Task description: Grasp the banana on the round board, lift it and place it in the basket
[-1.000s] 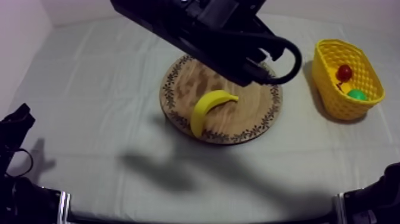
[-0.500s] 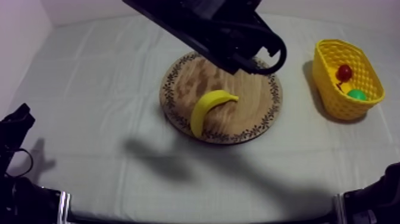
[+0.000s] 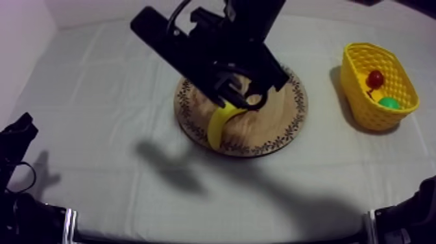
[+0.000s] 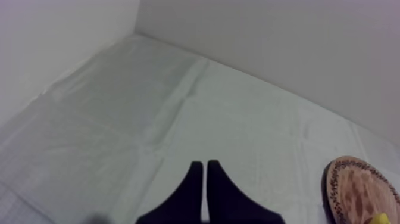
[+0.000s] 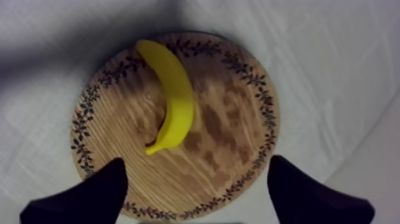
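A yellow banana (image 3: pixel 217 127) lies on the round wooden board (image 3: pixel 276 126) near the table's middle. My right arm reaches in from the upper right, and my right gripper (image 3: pixel 241 100) hangs well above the banana's upper end, covering it. In the right wrist view the banana (image 5: pixel 172 101) curves across the board (image 5: pixel 226 131), and my right gripper (image 5: pixel 196 161) is open, its fingers spread wide with nothing between them. My left gripper (image 3: pixel 16 133) rests low at the table's left side. In its own wrist view my left gripper (image 4: pixel 205 165) is shut, the fingers together as a narrow wedge.
The yellow basket (image 3: pixel 370 115) stands at the right, apart from the board, holding a small red fruit (image 3: pixel 375 79) and a green fruit (image 3: pixel 389 102). The board's patterned rim (image 4: pixel 357 184) lies ahead of my left gripper. Bare cloth surrounds the board.
My right arm has come down and leftward over the board, and its gripper is still well above the banana. The banana, basket and left arm have not moved.
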Action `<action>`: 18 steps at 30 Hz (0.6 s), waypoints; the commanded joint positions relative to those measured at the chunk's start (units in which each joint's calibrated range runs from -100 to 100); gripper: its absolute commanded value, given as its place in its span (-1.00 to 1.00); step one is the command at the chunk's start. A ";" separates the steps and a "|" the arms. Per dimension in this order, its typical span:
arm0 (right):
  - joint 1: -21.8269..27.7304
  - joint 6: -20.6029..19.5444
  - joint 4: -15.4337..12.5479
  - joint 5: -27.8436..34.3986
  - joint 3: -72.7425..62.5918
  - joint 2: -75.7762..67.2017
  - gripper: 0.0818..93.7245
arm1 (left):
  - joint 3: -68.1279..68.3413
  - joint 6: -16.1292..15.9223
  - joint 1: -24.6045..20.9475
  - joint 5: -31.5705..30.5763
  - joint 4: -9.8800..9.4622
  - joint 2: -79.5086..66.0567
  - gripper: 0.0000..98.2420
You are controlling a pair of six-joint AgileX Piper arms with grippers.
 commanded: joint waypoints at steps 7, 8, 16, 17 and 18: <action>0.94 -1.04 0.63 -6.56 1.83 7.94 0.63 | 0.03 -0.03 0.01 0.00 -0.02 0.00 -1.00; 0.97 -1.15 0.65 -6.98 1.76 8.96 0.63 | 0.03 -0.03 0.01 0.00 -0.02 0.00 -1.00; 0.75 -1.78 1.51 -8.59 -0.20 16.14 0.63 | 0.03 -0.04 0.01 0.00 -0.02 0.00 -1.00; 0.72 -1.87 1.65 -8.66 -0.52 16.92 0.63 | 0.03 -0.04 0.01 0.00 -0.02 0.00 -1.00; 0.71 -1.99 1.80 -8.79 -0.78 17.67 0.63 | 0.03 -0.04 0.01 0.00 -0.02 0.00 -1.00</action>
